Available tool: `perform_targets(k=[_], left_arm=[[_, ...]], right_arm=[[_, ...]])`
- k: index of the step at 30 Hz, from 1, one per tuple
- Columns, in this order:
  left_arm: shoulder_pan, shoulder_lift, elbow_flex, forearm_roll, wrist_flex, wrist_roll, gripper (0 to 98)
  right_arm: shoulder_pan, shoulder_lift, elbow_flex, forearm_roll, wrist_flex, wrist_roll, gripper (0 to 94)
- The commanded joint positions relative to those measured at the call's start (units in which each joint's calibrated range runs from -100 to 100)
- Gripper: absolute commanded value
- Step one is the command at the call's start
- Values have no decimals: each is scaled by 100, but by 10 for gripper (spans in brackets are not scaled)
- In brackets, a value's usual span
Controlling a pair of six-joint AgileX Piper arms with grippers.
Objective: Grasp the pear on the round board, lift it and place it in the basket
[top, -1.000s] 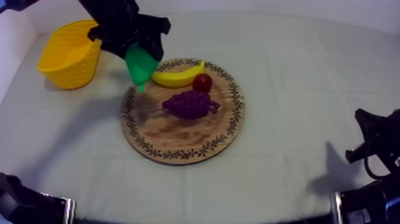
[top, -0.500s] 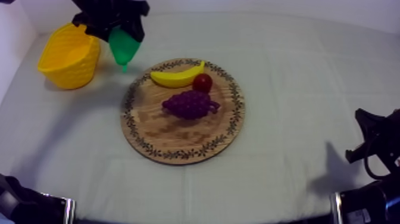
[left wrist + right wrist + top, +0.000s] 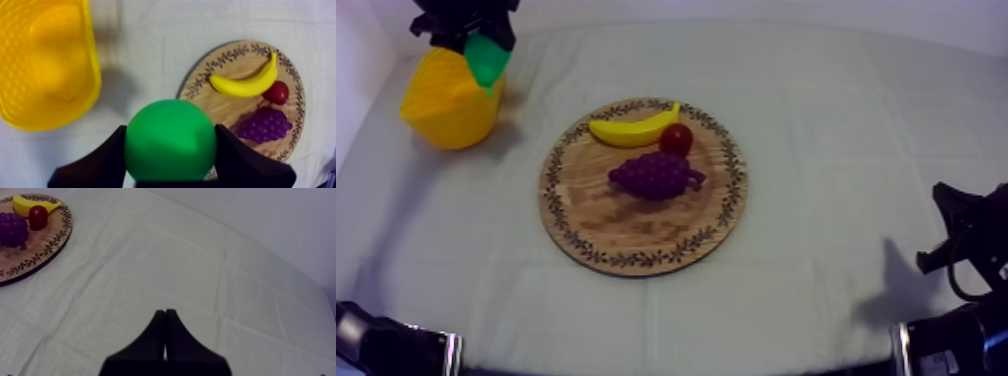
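My left gripper (image 3: 484,55) is shut on the green pear (image 3: 486,60) and holds it in the air over the right rim of the yellow basket (image 3: 441,100) at the far left. In the left wrist view the pear (image 3: 170,139) sits between the two black fingers (image 3: 102,162), with the basket (image 3: 45,65) below and beside it. The round wooden board (image 3: 636,235) lies mid-table. My right gripper (image 3: 961,240) rests low at the right side, its fingers (image 3: 165,338) together as a narrow wedge.
A banana (image 3: 633,127), a small red fruit (image 3: 677,138) and a bunch of grapes (image 3: 656,175) lie on the board's far half. The same fruit (image 3: 20,220) shows on the board (image 3: 45,250) in the right wrist view. Bare cloth lies right of the board.
My left gripper has carried the pear up off the board's edge and left, to above the basket's rim. The right arm has not moved.
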Motion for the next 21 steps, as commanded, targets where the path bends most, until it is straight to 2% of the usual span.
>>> perform_targets(k=[1,21], left_arm=[[-141,16,-62,-25,11,-33,426],[-1234,124,-871,-82,180,-328,407]], right_arm=[[0,-3,-2,1,2,1,2],[0,-3,-2,1,2,1,2]])
